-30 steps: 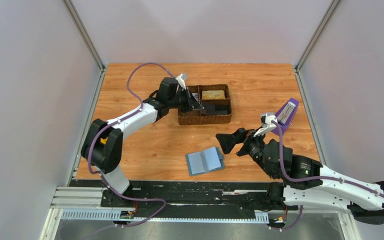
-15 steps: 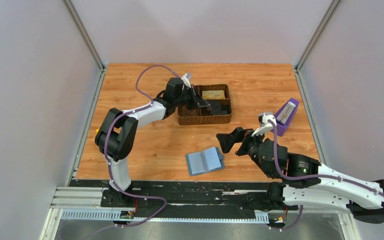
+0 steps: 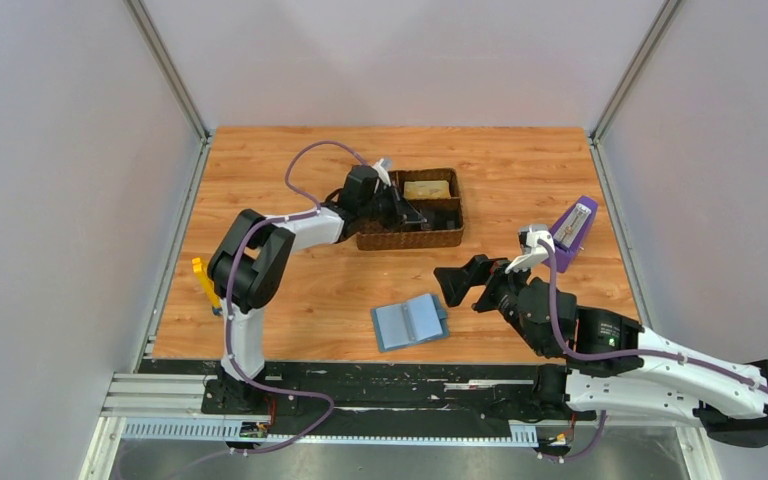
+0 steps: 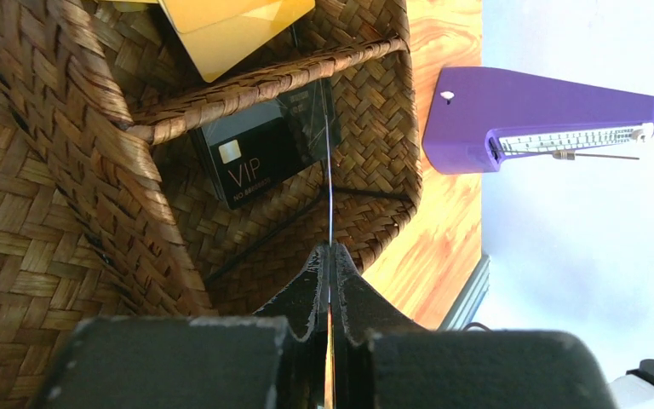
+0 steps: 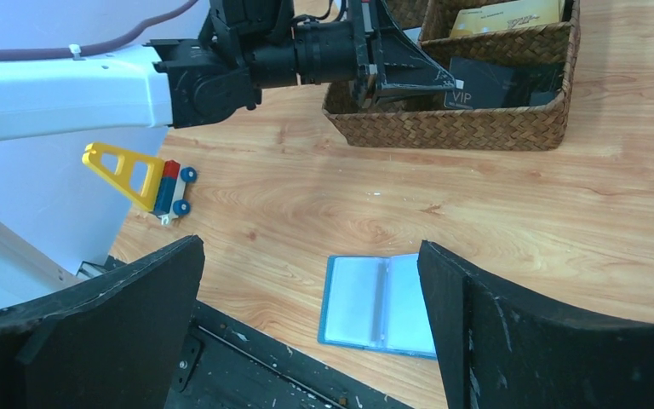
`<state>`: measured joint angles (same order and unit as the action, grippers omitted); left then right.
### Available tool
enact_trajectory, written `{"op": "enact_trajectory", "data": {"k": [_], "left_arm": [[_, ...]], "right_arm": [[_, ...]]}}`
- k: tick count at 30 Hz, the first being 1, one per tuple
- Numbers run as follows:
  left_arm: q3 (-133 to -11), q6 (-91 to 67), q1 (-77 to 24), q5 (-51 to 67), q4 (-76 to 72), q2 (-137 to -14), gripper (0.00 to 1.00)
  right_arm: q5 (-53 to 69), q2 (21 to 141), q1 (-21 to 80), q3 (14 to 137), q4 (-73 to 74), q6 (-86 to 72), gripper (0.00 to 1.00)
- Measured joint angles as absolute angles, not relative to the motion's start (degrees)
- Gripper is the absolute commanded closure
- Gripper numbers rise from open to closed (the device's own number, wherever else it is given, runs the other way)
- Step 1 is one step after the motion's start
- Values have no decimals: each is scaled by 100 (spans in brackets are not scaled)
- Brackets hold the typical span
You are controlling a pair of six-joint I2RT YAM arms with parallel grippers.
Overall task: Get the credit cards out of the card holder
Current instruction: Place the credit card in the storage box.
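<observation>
Pinching a card (image 4: 329, 170) edge-on in the clamped left gripper (image 4: 329, 256), long axis running straight out from the jaws, directly over the tray (image 4: 51, 213) pocket holding the VIP card (image 4: 260, 162); calls only for letting go; leaves the holder (image 3: 410, 322) lying open just left of the wide-spread right gripper (image 3: 467, 287).

Robotics lab test cell, plain grey partition walls (image 3: 60, 200), aluminium corner posts (image 3: 165, 65), wood-grain surface (image 3: 520, 160), metal mounting rail (image 3: 160, 395)

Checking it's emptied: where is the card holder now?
Top view: the card holder lies open on the table, front centre, nearer than the woven tray.
</observation>
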<state>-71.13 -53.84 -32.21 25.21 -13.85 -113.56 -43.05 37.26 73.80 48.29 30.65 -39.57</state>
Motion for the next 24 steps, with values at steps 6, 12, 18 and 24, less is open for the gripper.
{"op": "enact_trajectory", "data": {"k": [6,12,18,24], "left_arm": [[-7199,-5437,-3264,2515,-1562,-11531,100],[-7249,-5520,-3264,2512,-1719,-11708,100],[-7349,-5520,-3264,2512,-1835,-11843,100],[-7524,-5529,-3271,2519,-1911,-12009,94]], "right_arm": [[-4305,3651,7380,4829,3068,-4003,0],[-4305,3649,7380,4827,3070,-4023,0],[-4316,3649,7380,4827,3074,-4025,0],[-4353,3649,7380,4827,3089,-4023,0]]}}
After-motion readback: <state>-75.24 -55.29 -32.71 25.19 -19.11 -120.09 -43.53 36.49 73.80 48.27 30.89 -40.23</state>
